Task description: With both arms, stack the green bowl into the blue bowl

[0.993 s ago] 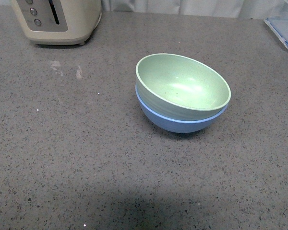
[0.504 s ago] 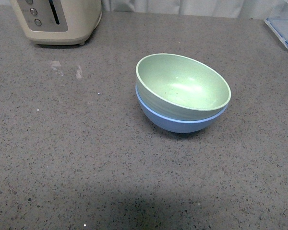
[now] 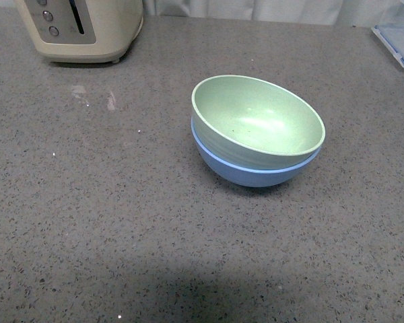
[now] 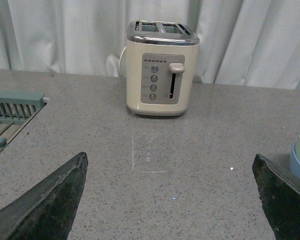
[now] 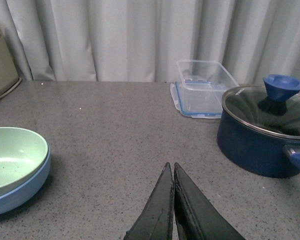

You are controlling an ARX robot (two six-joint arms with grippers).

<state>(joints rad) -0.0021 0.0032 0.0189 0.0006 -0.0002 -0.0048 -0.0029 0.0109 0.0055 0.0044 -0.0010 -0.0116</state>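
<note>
On the grey speckled counter (image 3: 121,222), a bit right of centre in our front view, we've got the green bowl (image 3: 259,121) sitting nested inside the blue bowl (image 3: 246,171); the green one sits a little tilted, its rim higher on the far left side, and a thin blue rim shows around its lower edge; neither arm shows up in that front view, so both bowls stand free with nothing touching them

Our right gripper (image 5: 173,200) is hanging low over the counter with its two black fingers pressed together, nothing between them; from that wrist camera the stacked bowls show at the edge, well apart from the fingertips; our left gripper (image 4: 172,200) is spread wide, one dark finger at each side of its picture and bare counter between them; the bowl stack just peeks in at the edge beside one finger

Further out, a cream toaster (image 3: 81,27) stands at the far left corner by the curtain (image 5: 115,35); a clear container (image 5: 205,87) with blue trim lies at the far right, and next to it a dark blue pot (image 5: 262,132) with a glass lid; a teal rack (image 4: 12,107) shows in the left wrist camera, off to the side of the toaster
</note>
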